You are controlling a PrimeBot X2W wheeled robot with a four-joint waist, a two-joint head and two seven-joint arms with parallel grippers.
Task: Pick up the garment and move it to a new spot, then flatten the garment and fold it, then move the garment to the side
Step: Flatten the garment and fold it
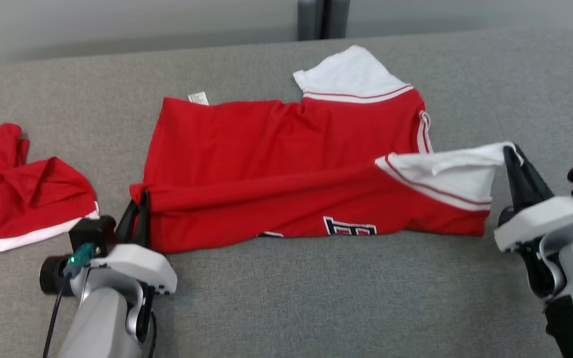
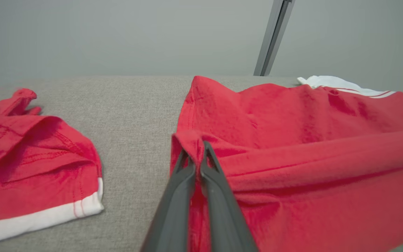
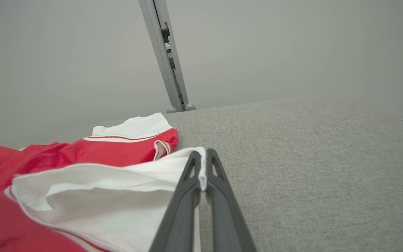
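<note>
The garment (image 1: 286, 164) is a red shirt with white sleeves, spread across the grey cloth-covered table (image 1: 316, 298). Its near long edge is lifted and folded over toward the far side. My left gripper (image 1: 140, 199) is shut on the red hem corner (image 2: 196, 140) at the garment's left end. My right gripper (image 1: 513, 151) is shut on the white sleeve edge (image 3: 201, 164) at the garment's right end, holding it a little above the table. The other white sleeve (image 1: 348, 74) lies flat at the far side.
A second red garment with a white band (image 1: 23, 194) lies bunched at the table's left edge, also seen in the left wrist view (image 2: 30, 168). A grey post (image 1: 321, 20) stands behind the table against a pale wall.
</note>
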